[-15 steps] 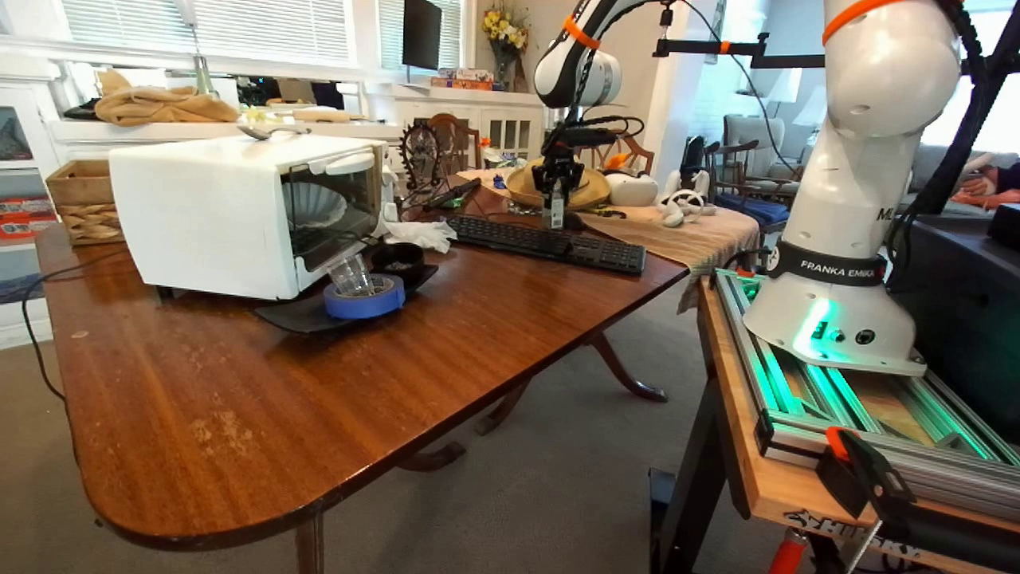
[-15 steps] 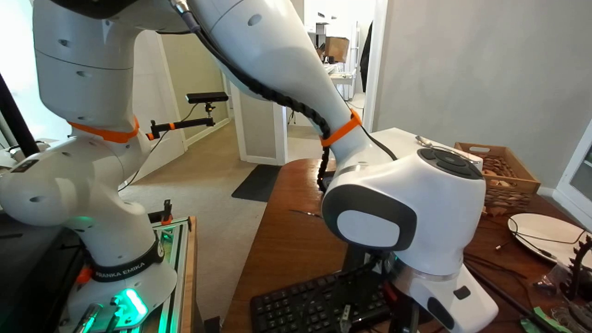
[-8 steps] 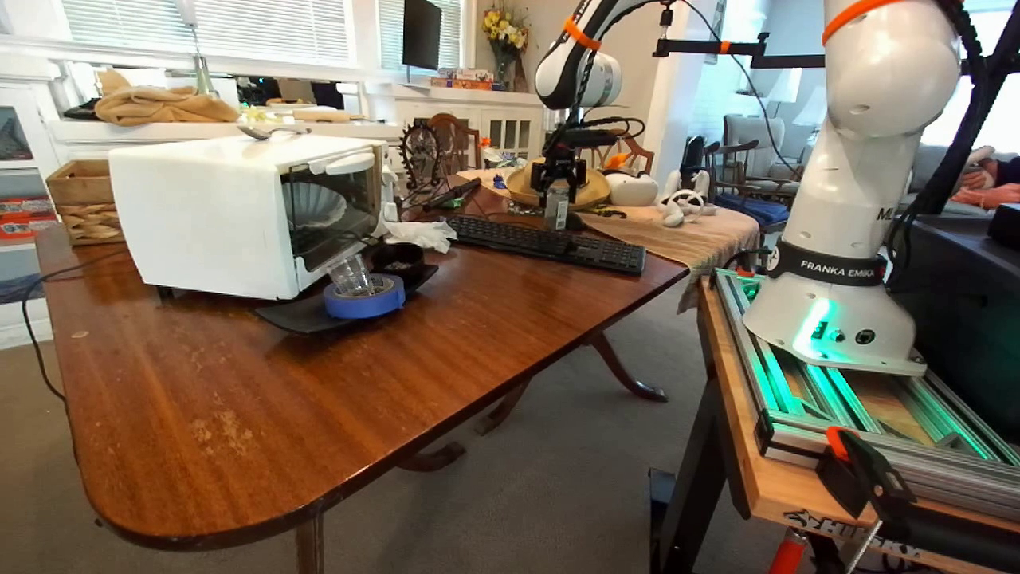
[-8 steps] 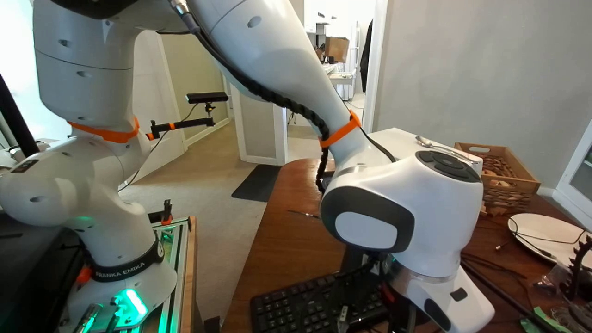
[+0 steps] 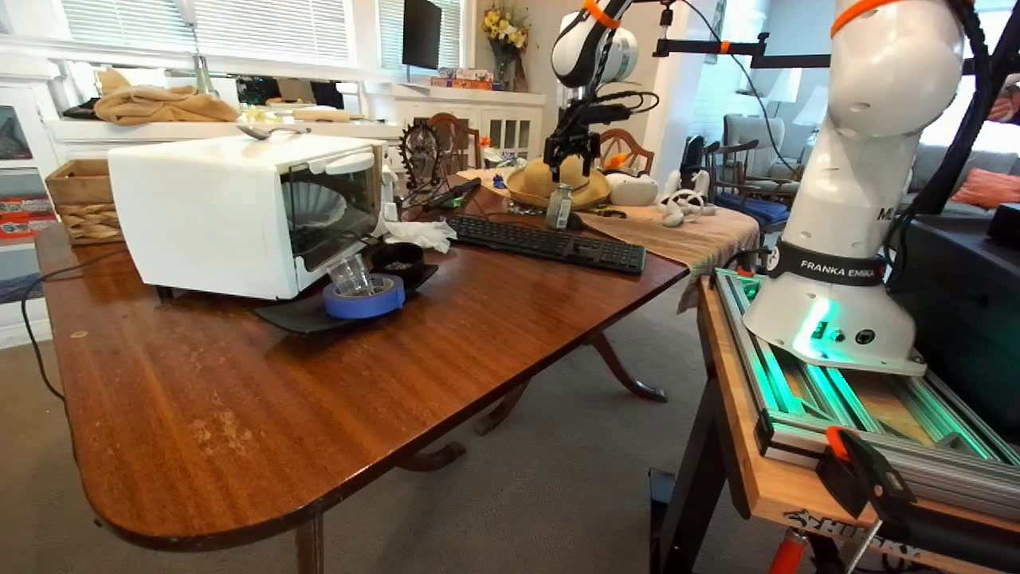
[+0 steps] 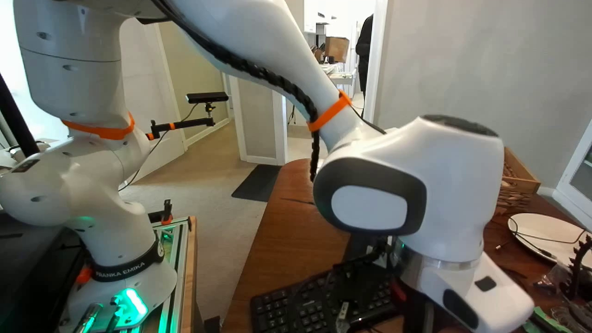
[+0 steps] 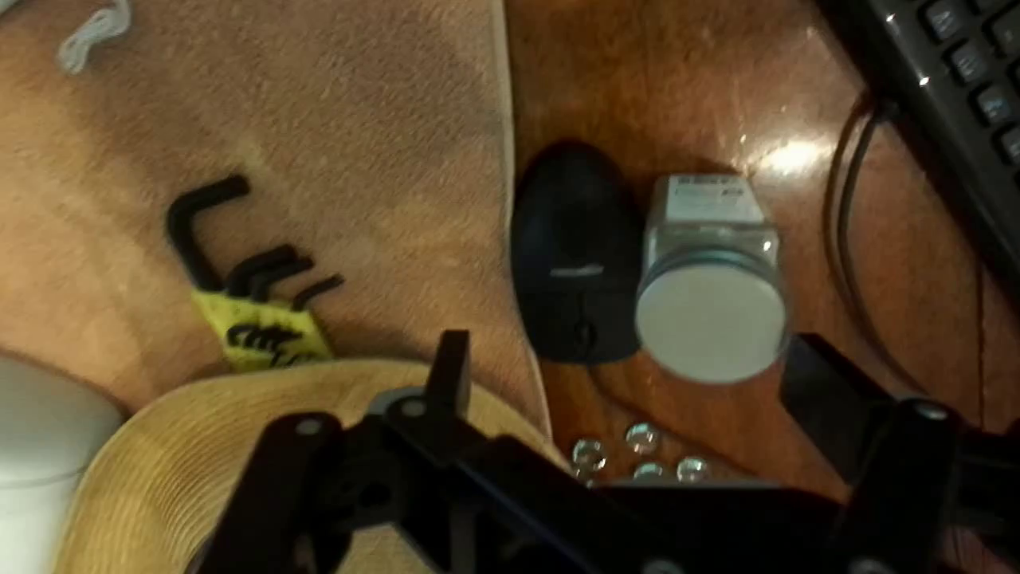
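Label [image 7: 715,199] of the jar [image 7: 712,287] too blurred to read in the wrist view, straw hat [image 7: 199,454] partly hidden by the gripper [image 7: 629,365], keyboard [image 7: 948,104] cut off by the corner, in an exterior view basket [image 6: 515,196] partly behind the arm [image 6: 448,194], white plate [image 6: 545,224] cut off at right

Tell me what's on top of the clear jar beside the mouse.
On top: a round, pale lid, bare in the wrist view, below the open gripper. The lid hides the view down into the clear jar; whether anything is inside can't be told.
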